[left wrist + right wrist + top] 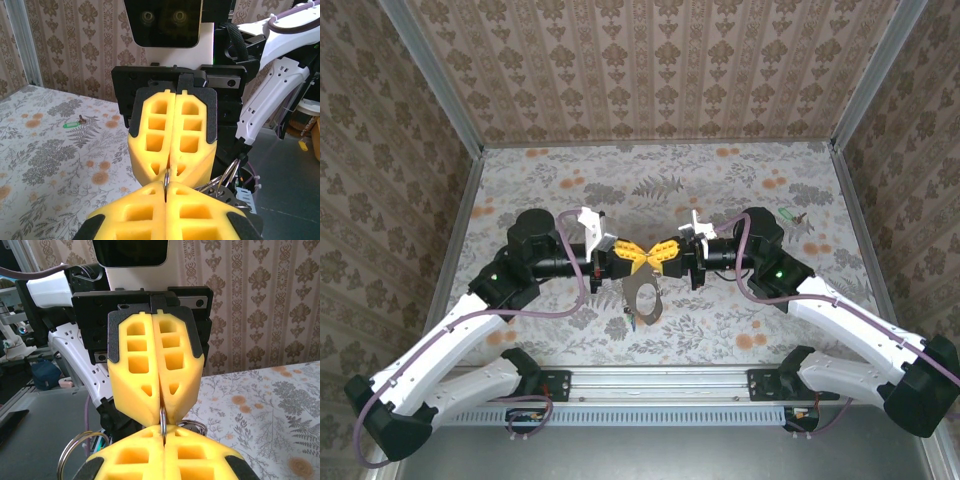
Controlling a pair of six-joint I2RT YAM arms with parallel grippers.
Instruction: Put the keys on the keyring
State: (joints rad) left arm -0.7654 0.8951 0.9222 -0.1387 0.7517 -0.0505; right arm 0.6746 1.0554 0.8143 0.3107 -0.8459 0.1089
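Keyring (642, 296) hangs clamped in both the left fingers (626, 256) and right fingers (667, 250).

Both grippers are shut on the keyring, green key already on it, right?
No: the green key lies on the table, off the keyring, per the left wrist view. Left gripper and right gripper are shut on the keyring.

We record a fern-and-flower printed tabletop (650, 180), brown damask-patterned wall panels (650, 70) on three sides, silver metal corner posts (432, 75), and a silver metal rail (660, 385) along its near edge.
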